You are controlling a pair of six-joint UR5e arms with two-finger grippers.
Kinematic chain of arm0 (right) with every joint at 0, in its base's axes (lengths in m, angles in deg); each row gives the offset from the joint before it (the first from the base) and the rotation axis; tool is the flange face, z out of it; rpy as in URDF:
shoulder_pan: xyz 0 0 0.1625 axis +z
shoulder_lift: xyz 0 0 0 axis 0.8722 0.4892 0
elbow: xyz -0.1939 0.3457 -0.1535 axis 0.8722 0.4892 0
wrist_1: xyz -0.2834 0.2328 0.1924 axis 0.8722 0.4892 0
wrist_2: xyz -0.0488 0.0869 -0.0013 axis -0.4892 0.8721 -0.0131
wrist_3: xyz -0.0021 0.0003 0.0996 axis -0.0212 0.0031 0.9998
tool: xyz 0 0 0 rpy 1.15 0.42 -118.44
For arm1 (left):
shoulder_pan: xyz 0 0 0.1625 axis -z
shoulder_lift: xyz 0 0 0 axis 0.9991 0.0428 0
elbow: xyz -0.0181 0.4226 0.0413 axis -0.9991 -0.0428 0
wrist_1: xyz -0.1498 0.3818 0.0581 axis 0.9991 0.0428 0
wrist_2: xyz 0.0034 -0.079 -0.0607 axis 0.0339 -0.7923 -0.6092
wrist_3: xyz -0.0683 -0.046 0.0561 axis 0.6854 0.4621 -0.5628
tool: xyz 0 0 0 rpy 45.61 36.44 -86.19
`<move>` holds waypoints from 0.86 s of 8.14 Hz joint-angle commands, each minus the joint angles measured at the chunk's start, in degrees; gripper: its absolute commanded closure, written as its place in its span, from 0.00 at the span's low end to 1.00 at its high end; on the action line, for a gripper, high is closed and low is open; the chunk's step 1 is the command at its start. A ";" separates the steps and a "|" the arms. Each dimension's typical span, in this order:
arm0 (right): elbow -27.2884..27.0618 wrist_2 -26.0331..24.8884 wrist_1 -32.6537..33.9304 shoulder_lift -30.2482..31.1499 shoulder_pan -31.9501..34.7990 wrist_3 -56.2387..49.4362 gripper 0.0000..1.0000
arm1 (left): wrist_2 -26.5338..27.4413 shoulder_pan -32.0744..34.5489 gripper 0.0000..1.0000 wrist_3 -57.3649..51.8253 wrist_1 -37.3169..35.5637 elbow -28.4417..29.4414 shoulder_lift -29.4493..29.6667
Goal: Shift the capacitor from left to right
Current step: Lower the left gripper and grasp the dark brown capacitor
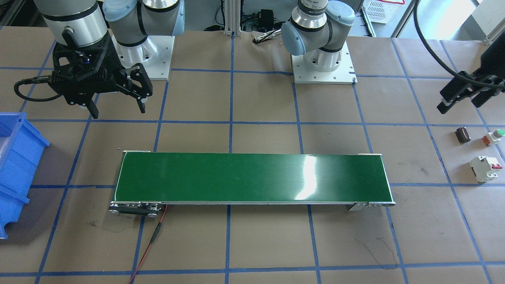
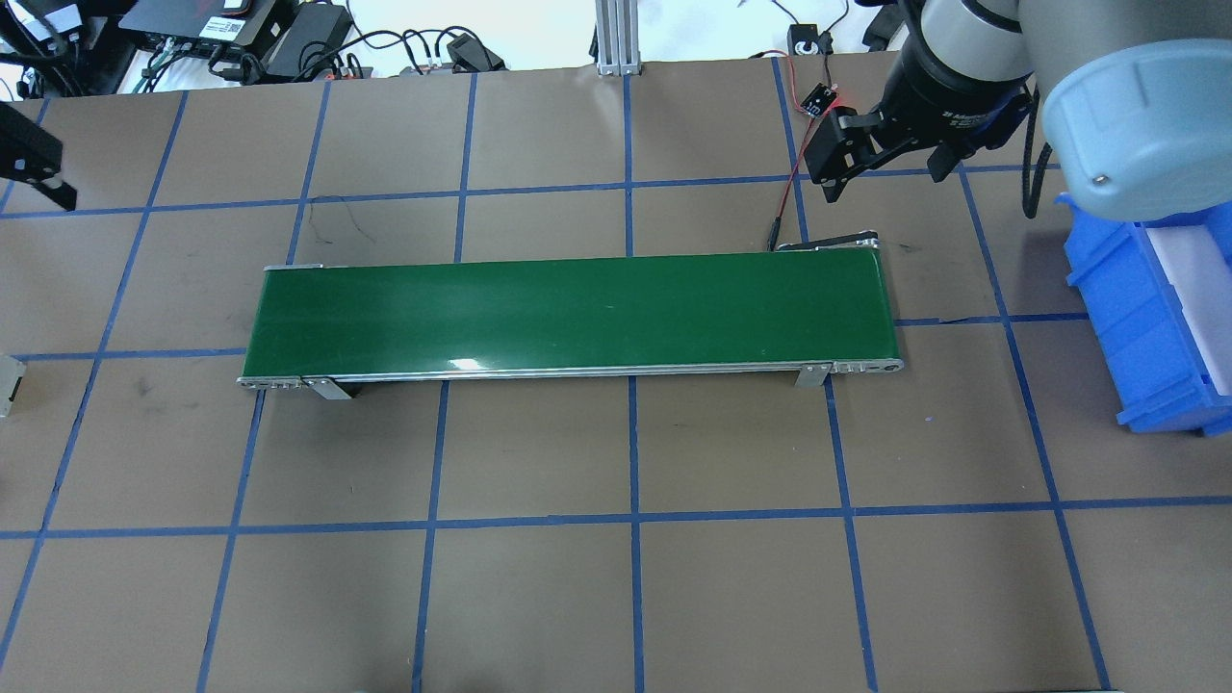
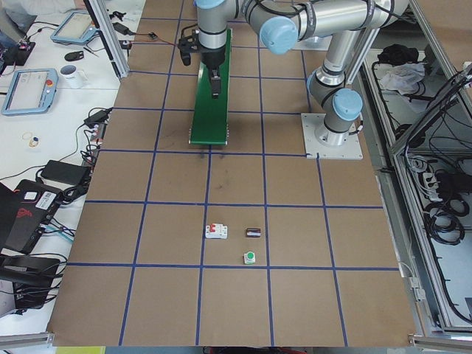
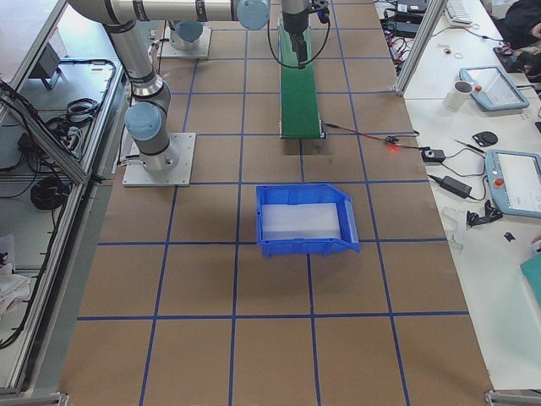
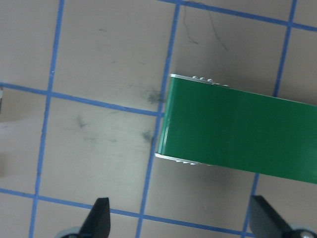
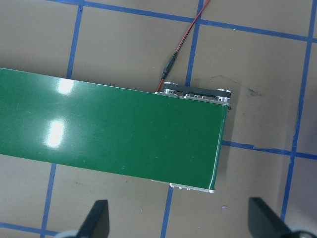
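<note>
The capacitor [image 1: 462, 134], a small dark brown cylinder, lies on the brown table near its left end; it also shows in the exterior left view [image 3: 254, 233]. My left gripper [image 1: 461, 103] hovers high above the green conveyor belt's left end, open and empty; its fingers [image 5: 100, 219] stand wide apart in the left wrist view. My right gripper [image 1: 118, 111] hangs open and empty behind the green conveyor belt's [image 1: 252, 177] right end. The right wrist view shows that belt end [image 6: 148, 139] between its spread fingertips [image 6: 97, 218]. The capacitor is out of view in the overhead and both wrist views.
A green-capped push button [image 1: 495, 136] and a white circuit breaker [image 1: 486, 168] lie beside the capacitor. A blue bin [image 1: 15, 169] stands at the table's right end. A red cable [image 1: 152, 240] runs from the conveyor's motor end.
</note>
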 commanded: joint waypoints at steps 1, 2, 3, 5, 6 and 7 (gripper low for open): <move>0.02 0.01 0.39 0.00 0.00 -0.01 0.00 | 0.43 -14.59 0.00 -13.92 -9.14 -2.10 4.68; 0.02 0.10 0.31 0.00 0.00 -0.01 0.00 | 0.17 -18.90 0.00 -18.07 -9.52 -2.20 5.83; -0.07 0.62 0.22 0.00 0.00 0.08 0.00 | 0.42 -21.82 0.00 -22.64 -9.61 -2.28 7.84; -0.07 0.89 0.49 -0.09 0.00 -0.01 0.00 | 3.13 -24.56 0.00 -27.33 -12.31 -5.78 11.10; -0.07 0.89 0.31 -0.09 0.00 -0.01 0.00 | 7.07 -25.62 0.00 -31.61 -18.86 -9.54 11.89; 0.01 0.97 0.48 -0.09 0.00 -0.01 0.00 | 7.37 -26.58 0.00 -33.30 -26.23 -12.62 13.03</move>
